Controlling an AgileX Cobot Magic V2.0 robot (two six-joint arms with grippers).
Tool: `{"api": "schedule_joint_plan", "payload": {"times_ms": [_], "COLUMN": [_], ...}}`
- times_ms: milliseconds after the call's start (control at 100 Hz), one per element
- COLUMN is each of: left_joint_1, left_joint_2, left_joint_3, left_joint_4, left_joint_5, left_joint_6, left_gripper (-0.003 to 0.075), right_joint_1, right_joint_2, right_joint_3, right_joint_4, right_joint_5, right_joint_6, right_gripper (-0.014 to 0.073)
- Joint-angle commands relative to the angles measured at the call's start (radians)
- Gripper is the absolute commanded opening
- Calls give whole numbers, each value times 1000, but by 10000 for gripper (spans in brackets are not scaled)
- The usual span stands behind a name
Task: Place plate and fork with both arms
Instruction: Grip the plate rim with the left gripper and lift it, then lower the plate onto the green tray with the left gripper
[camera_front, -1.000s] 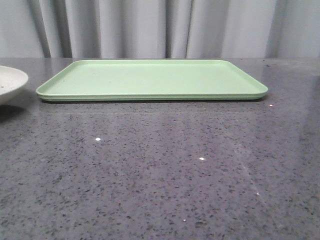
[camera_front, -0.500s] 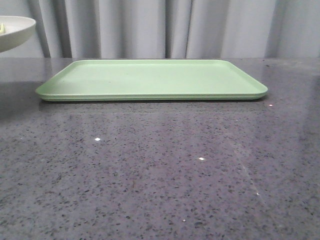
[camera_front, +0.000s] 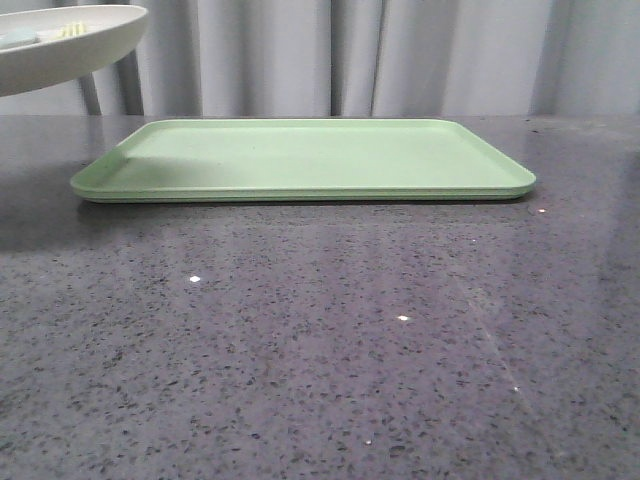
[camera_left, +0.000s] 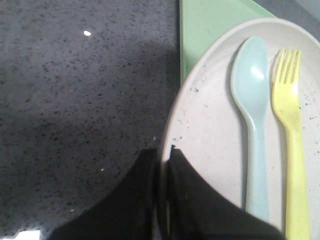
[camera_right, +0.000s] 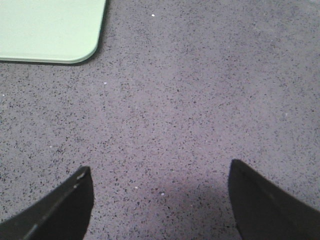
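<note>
The off-white speckled plate (camera_front: 60, 45) hangs in the air at the far left of the front view, above the left end of the green tray (camera_front: 300, 158). My left gripper (camera_left: 163, 152) is shut on the plate's rim (camera_left: 167, 125), one finger inside, one outside. The yellow fork (camera_left: 291, 120) lies on the plate next to a pale blue spoon (camera_left: 252, 110); the fork's tines (camera_front: 75, 29) peek over the rim in the front view. My right gripper (camera_right: 159, 172) is open and empty over bare tabletop, past the tray's corner (camera_right: 55, 30).
The grey speckled stone tabletop (camera_front: 320, 340) runs from the tray to the near edge. Grey curtains (camera_front: 400, 55) hang behind the table. The tray's left end (camera_left: 210, 25) shows under the plate in the left wrist view.
The plate has risen from the table at the left and moved right, toward the tray's left end. The tray has not moved.
</note>
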Motion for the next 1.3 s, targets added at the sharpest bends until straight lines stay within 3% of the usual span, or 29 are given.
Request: {"api": "schedule_joint_plan", "payload": {"times_ms": [0, 300, 870, 1290], "left_joint_1": [-53, -231, -511, -634], "left_joint_2": [-36, 31, 317, 415], "left_joint_3": [-33, -97, -512, -538], "left_joint_4": [-90, -86, 134, 157], "left_joint_5": [-60, -136, -161, -302], "left_joint_6": [-44, -108, -341, -406], "left_gripper": [-21, -21, -21, -21], "right_joint_1": [-3, -3, -3, -3], "right_joint_2": [11, 11, 11, 11], "right_joint_3": [-32, -32, -32, -32], "right_joint_4": [-5, -5, -5, -5], "right_joint_5": [-73, -73, -71, -71], "right_joint_6": [-6, -6, -6, -6], "right_gripper": [561, 561, 561, 561]}}
